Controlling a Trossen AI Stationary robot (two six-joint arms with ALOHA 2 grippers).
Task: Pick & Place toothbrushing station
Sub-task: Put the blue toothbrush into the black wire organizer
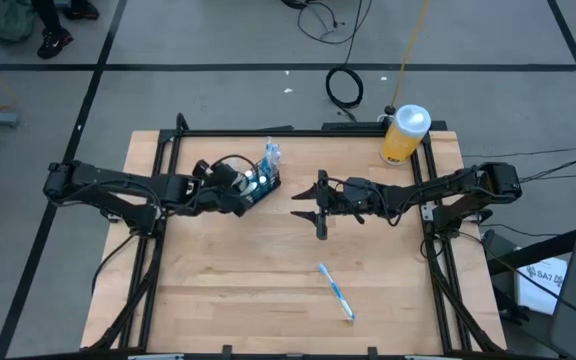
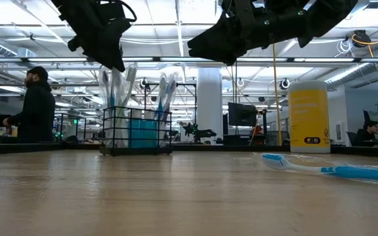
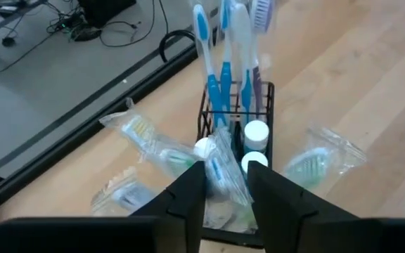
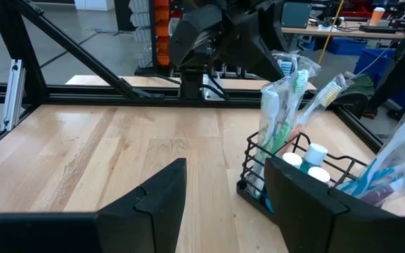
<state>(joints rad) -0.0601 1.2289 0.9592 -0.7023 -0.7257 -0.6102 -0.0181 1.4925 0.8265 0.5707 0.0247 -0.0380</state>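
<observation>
The black wire-mesh caddy (image 1: 265, 180) stands on its base on the table, left of centre toward the far edge. It is full of upright toothbrushes, clear-wrapped brushes and small white-capped tubes (image 3: 256, 133). It also shows in the low view (image 2: 136, 131) and the right wrist view (image 4: 308, 172). My left gripper (image 1: 244, 192) hovers over the caddy's left end, slightly open, its fingers (image 3: 188, 197) on either side of a clear-wrapped packet (image 3: 220, 172). My right gripper (image 1: 320, 203) is open and empty, in the air to the caddy's right. My left gripper comes at the caddy slanting down from the table's left. Its two fingers stand close on either side of the top of the clear-wrapped packet (image 3: 223, 184) that sticks up from the caddy. I cannot tell whether they touch it.
A loose blue and white toothbrush (image 1: 336, 292) lies on the table toward the near edge, right of centre. A tall yellow bottle with a white cap (image 1: 405, 135) stands at the far right corner. A black frame (image 1: 268, 131) borders the table. A person (image 2: 35, 105) stands beyond it.
</observation>
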